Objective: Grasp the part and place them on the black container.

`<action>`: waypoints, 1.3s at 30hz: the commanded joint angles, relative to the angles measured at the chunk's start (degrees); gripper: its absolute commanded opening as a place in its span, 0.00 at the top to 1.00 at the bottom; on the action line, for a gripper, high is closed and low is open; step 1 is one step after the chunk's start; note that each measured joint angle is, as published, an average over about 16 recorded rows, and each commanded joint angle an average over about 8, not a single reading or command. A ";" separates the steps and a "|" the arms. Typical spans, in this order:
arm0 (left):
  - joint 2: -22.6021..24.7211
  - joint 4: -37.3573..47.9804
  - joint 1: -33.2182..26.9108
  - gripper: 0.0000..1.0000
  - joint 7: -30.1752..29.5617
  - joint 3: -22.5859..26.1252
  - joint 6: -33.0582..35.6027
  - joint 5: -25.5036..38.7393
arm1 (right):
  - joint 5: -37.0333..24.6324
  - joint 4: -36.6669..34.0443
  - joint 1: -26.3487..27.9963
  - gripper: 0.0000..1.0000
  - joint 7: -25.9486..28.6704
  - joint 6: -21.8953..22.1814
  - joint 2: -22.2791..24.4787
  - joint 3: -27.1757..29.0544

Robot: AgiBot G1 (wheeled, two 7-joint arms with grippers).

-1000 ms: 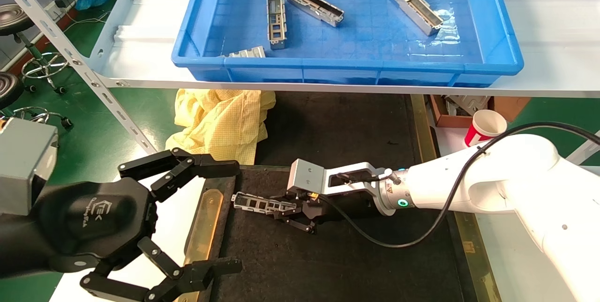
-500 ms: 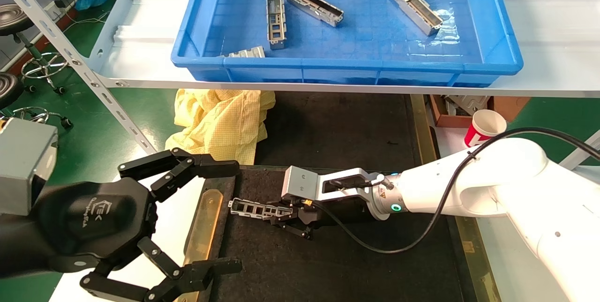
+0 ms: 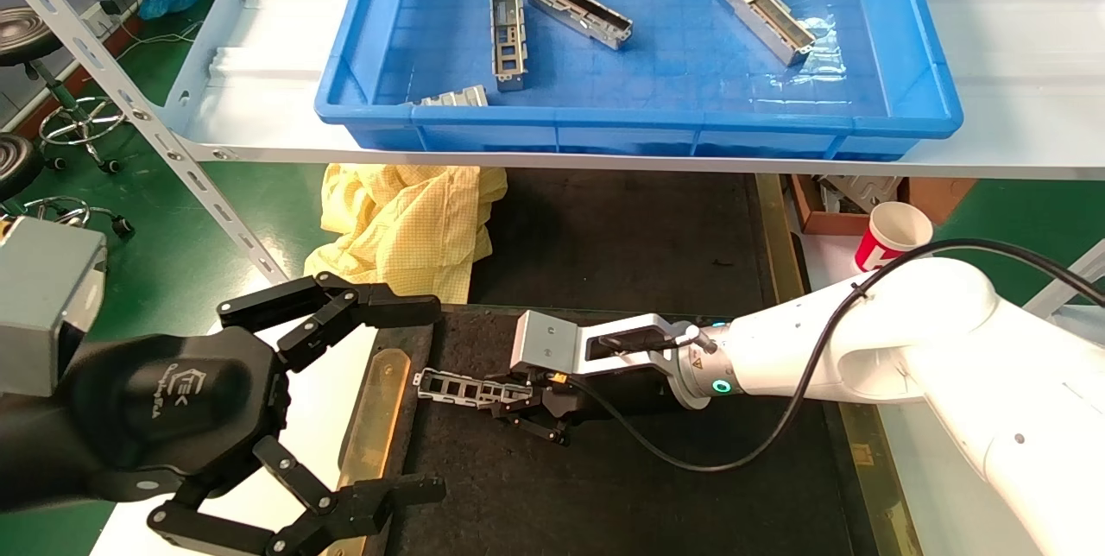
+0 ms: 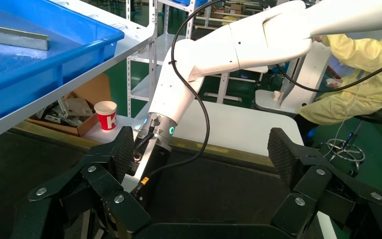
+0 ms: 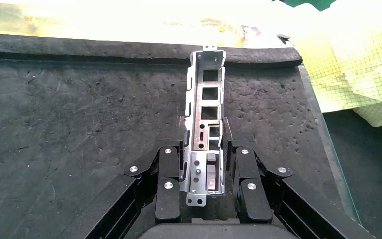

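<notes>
Right wrist view: right gripper (image 5: 205, 149) clamps the part (image 5: 206, 124) over the black container (image 5: 79, 114), near its edge; left gripper (image 3: 345, 401) open.

A green floor (image 3: 173, 219) is seen beneath a white shelf (image 3: 993, 64), which is taken as the landmark here. The shelf is carried at its left end by a slanted grey perforated strut (image 3: 129, 103). On the floor left of the shelf, two black round stools on chromed wheeled bases (image 3: 60, 98) are placed. Just below the shelf's front edge, a crumpled yellow cloth (image 3: 406, 228) is laid. Under the shelf's right end, a brown cardboard box (image 3: 855, 198) and a red-and-white paper cup (image 3: 893, 232) are found on a white worktop (image 4: 238, 124). Beyond that worktop, white metal racking (image 4: 144, 55) and a seated person in a yellow gown (image 4: 358, 84) are visible.
</notes>
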 commanded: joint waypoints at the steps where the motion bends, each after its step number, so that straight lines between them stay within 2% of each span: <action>1: 0.00 0.00 0.00 0.00 0.00 0.00 0.00 0.00 | 0.07 0.16 0.03 0.14 -0.04 0.39 0.00 -0.34; 2: 0.00 0.00 0.00 0.00 0.00 0.00 0.00 0.00 | 0.18 0.18 0.07 0.04 -0.09 0.59 0.00 -0.43; 3: 0.00 0.00 0.00 0.00 0.00 0.00 0.00 0.00 | 0.31 0.20 0.12 0.00 -0.14 0.77 0.01 -0.52; 11: 0.00 0.00 0.00 0.00 0.00 0.00 0.00 0.00 | 1.52 0.03 0.78 0.00 -0.66 1.65 0.09 -0.99; 16: 0.00 0.00 0.00 0.00 0.00 0.01 0.00 0.00 | 2.83 -0.21 1.61 0.00 -0.54 0.47 0.23 -0.92; 22: 0.00 0.00 0.00 0.00 0.00 0.01 0.00 -0.01 | 4.58 -0.98 3.37 0.00 -0.24 -4.60 0.77 -0.72; 33: -0.01 0.01 0.00 0.00 0.01 0.01 -0.02 -0.01 | 11.24 -5.60 5.12 0.00 2.53 -18.53 4.18 2.48; 39: -0.01 0.01 0.01 0.00 0.01 0.00 -0.02 -0.02 | 12.53 -6.14 5.05 0.00 2.91 -20.33 4.68 3.07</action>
